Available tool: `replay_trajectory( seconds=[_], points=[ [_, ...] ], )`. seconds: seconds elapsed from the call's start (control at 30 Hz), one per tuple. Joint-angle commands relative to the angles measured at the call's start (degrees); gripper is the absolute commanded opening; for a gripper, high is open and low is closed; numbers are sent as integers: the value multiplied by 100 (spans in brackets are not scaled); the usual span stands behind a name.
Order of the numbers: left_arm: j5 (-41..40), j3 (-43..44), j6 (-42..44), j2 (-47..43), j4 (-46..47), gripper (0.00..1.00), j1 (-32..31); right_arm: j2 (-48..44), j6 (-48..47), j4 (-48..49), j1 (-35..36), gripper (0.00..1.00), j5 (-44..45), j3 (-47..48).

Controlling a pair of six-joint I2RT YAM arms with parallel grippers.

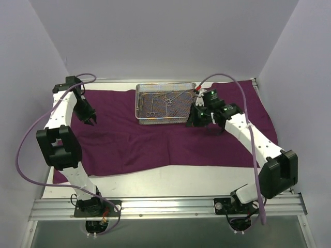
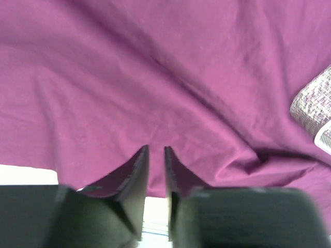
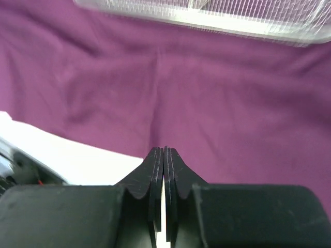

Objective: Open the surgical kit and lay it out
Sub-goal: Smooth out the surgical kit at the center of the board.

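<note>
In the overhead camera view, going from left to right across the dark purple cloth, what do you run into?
The left arm's black two-finger gripper → shallow rectangular silver wire-mesh tray → right arm's black two-finger gripper.

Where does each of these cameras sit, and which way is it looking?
Top external: high behind the robot, looking down on the purple cloth and mesh tray; left arm and right arm show.
Left wrist: on the left arm, facing the cloth; the left gripper, slightly open, shows.
Right wrist: on the right arm, facing cloth and tray wall; the right gripper, shut, shows.
Shared: both wrists see the tray.
</note>
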Motion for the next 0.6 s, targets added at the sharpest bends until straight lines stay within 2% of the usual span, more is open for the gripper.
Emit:
replay_trajectory(
  seconds=[0.0, 0.27, 0.4, 0.57],
  points=[
    [155, -275, 42, -464, 308, 24, -135, 137, 150, 388, 114, 0, -130, -756],
    [445, -1953, -161, -1535, 492, 3, -152, 1192, 274, 1268, 615, 0, 230, -1285],
    [647, -2736, -310, -1722, 641, 2, -144, 1639, 256, 1585, 782, 0, 677, -1285],
    [806, -3395, -635, -1310, 888, 2, -144, 1878, 528, 1849, 914, 0, 810, -1724]
  ],
)
